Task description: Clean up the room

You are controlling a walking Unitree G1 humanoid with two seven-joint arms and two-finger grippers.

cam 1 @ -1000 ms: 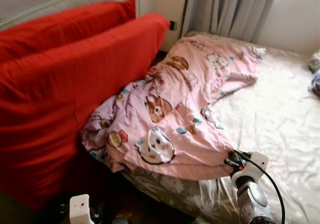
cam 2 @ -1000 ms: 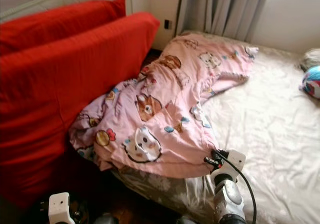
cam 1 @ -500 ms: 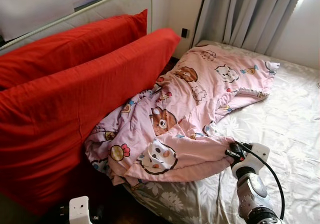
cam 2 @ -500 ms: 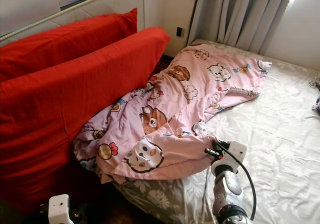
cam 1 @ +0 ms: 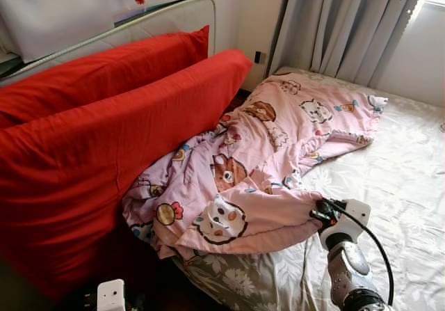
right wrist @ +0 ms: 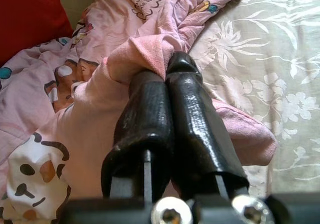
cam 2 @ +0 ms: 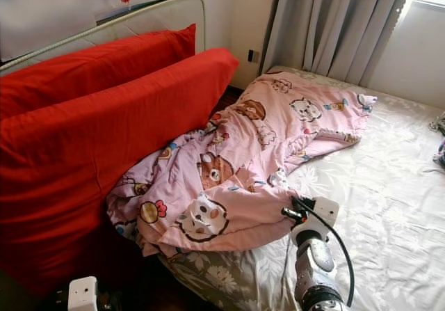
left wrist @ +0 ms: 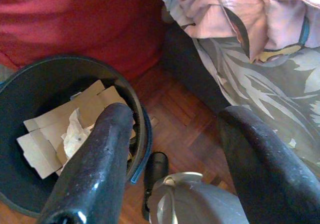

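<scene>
Right gripper (right wrist: 167,76) pinches pink blanket (cam 1: 278,151) (bed's near edge).

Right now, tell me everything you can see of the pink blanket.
The pink blanket is soft, quilted-looking fabric printed with cartoon cats, bears and flowers. It lies crumpled in a long heap across the floral bedsheet, its near corner hanging off the mattress edge, one side pressed against the red cushion. The right end effector is shut on a fold at its near edge.
</scene>
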